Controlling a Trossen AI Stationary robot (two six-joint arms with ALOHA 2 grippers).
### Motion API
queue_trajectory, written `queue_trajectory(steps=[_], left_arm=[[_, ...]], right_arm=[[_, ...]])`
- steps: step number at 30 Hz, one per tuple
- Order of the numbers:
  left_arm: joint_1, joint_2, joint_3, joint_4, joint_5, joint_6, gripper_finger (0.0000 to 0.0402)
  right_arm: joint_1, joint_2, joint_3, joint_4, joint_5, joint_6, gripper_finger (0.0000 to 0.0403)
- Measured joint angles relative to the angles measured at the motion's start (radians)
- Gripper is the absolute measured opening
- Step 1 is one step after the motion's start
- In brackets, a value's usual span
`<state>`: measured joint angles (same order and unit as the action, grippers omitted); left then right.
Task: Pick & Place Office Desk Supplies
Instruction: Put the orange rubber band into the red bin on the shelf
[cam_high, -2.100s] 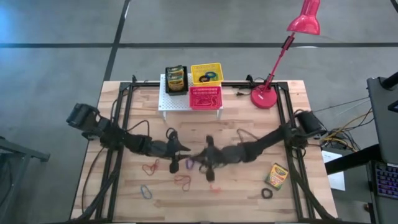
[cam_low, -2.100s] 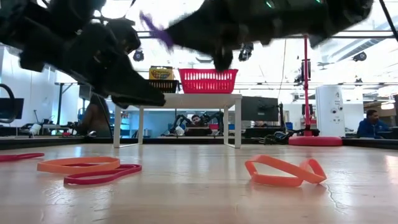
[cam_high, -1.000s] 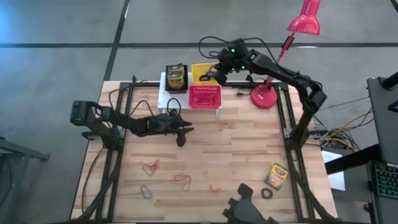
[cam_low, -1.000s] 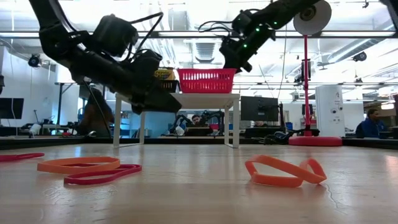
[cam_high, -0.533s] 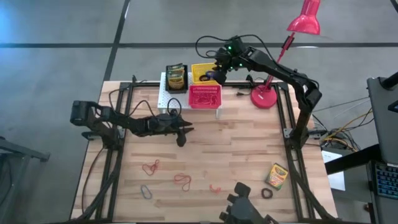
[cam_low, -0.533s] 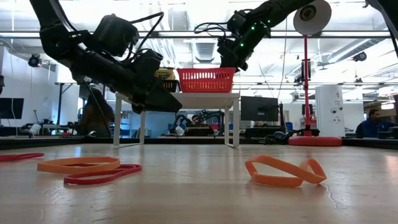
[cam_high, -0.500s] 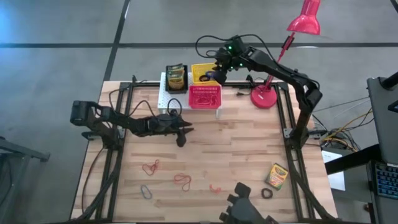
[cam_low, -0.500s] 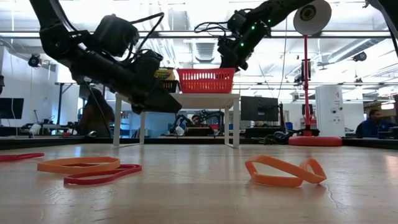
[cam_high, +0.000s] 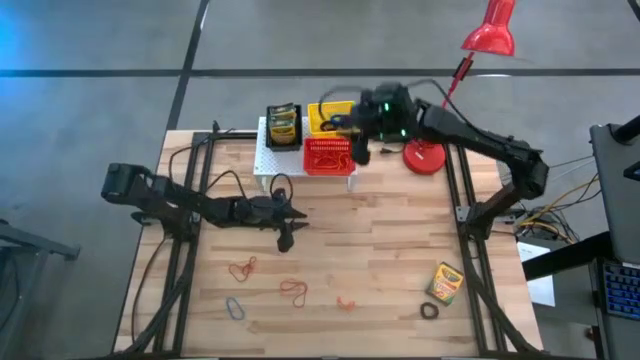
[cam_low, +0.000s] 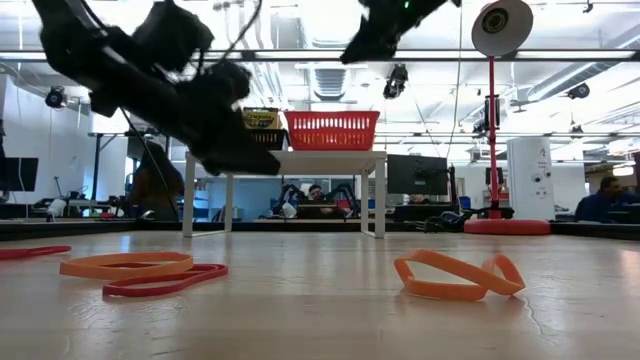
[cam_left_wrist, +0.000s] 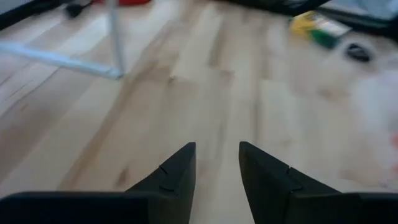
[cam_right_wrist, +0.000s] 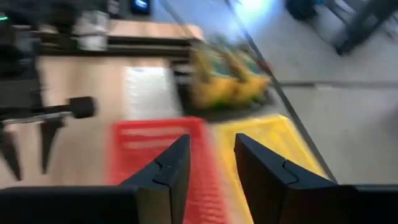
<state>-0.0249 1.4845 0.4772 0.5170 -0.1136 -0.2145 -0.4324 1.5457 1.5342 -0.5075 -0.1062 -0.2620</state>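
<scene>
My left gripper (cam_high: 285, 241) (cam_left_wrist: 217, 155) hangs open over bare wood left of the table's middle, with nothing between its fingers. My right gripper (cam_high: 360, 150) (cam_right_wrist: 211, 146) is open and empty, high above the red basket (cam_high: 326, 156) and the yellow basket (cam_right_wrist: 273, 140). Both baskets stand on the white rack (cam_high: 268, 165), next to a black basket holding crayon boxes (cam_high: 283, 126). Another crayon box (cam_high: 444, 283) lies flat at the near right. Several elastic loops lie on the near part of the table: red (cam_high: 243, 268), red-orange (cam_high: 293, 290), orange (cam_high: 345, 303), black (cam_high: 430, 311).
A red desk lamp stands with its base (cam_high: 425, 156) just right of the rack and its head (cam_high: 490, 30) beyond the far edge. Black frame rails (cam_high: 190, 250) run along both table sides. Bare wood (cam_high: 390, 240) lies between the rack and the loops.
My right gripper has risen and drawn back from over the yellow basket toward the table's near and right side; it now hangs over the red basket's right part. My left gripper has swung a little toward the near edge.
</scene>
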Motion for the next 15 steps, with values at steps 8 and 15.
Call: queue_trajectory(steps=[8, 15], left_arm=[[-0.319, -0.055, 0.133, -0.196, -0.327, -0.004, 0.0120], [-0.588, 0.020, 0.366, -0.530, -0.532, -0.146, 0.0120]], right_arm=[[0.284, -0.158, -0.322, 0.277, 0.013, 0.069, 0.0090], [0.564, -0.175, -0.580, 0.541, 0.150, 0.140, 0.0070]])
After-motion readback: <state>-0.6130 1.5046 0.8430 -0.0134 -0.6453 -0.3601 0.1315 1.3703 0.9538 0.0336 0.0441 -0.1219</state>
